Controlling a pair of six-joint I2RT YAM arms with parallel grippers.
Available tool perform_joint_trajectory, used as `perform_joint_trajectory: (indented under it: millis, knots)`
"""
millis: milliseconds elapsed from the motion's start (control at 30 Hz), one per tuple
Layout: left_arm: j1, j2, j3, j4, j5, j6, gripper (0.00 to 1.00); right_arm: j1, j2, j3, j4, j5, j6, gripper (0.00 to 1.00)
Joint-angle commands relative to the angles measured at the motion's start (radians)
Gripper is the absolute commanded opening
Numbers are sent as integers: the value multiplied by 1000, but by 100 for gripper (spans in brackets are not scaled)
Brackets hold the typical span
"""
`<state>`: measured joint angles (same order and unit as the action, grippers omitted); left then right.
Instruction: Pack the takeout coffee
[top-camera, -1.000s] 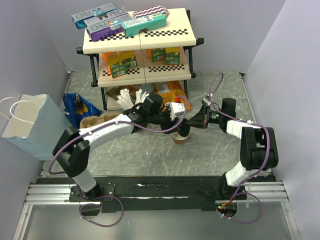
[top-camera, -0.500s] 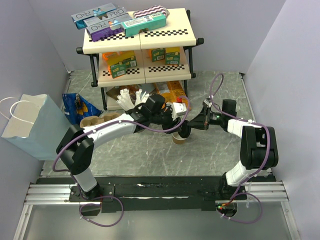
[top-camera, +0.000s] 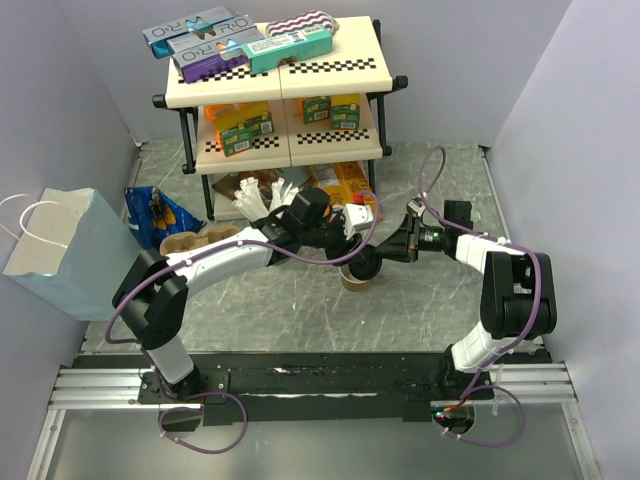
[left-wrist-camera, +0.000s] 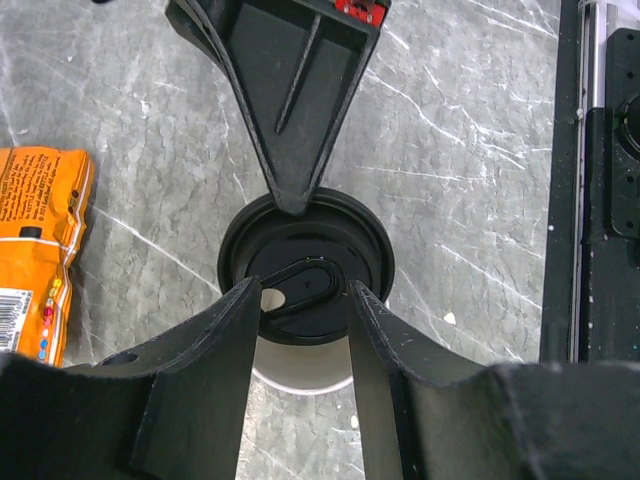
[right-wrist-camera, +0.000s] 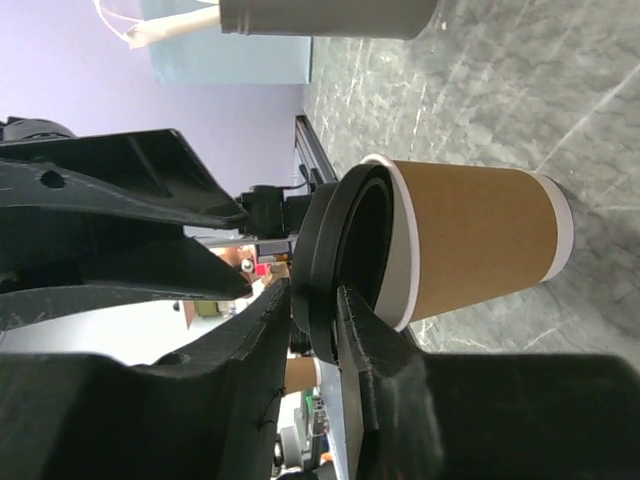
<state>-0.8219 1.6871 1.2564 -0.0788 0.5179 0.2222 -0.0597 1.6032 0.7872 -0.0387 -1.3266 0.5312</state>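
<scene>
The tan paper cup (top-camera: 350, 280) stands on the marble table (top-camera: 290, 310), just in front of the rack. Its black lid (top-camera: 365, 265) sits tilted over the cup's mouth. In the right wrist view my right gripper (right-wrist-camera: 318, 295) is shut on the edge of the lid (right-wrist-camera: 325, 250), beside the cup's tan wall (right-wrist-camera: 470, 240). In the top view that gripper (top-camera: 386, 254) reaches in from the right. My left gripper (top-camera: 362, 250) hovers right above the lid (left-wrist-camera: 305, 275), its fingers (left-wrist-camera: 215, 350) apart and holding nothing. The right gripper's finger (left-wrist-camera: 290, 100) touches the lid's far edge.
A two-tier rack (top-camera: 285, 90) with boxes stands behind. A pale blue paper bag (top-camera: 60, 250), a brown pulp carrier (top-camera: 185, 243) and a blue snack bag (top-camera: 160, 215) are at the left. An orange packet (left-wrist-camera: 35, 240) lies near the cup. A grey cup (right-wrist-camera: 320, 15) stands behind it.
The right gripper has lowered the lid a little towards the cup's mouth. The left gripper has stayed close above it.
</scene>
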Motion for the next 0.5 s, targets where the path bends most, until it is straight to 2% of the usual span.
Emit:
perform_joint_trajectory:
  millis: [0,467]
  knots:
    - [-6,0,0,39,13,0,46,-8,-11,40,-36,21,-36,33]
    - [-5,-9,-28,33,7,9,46,-9,14,76,-104,41,-91,40]
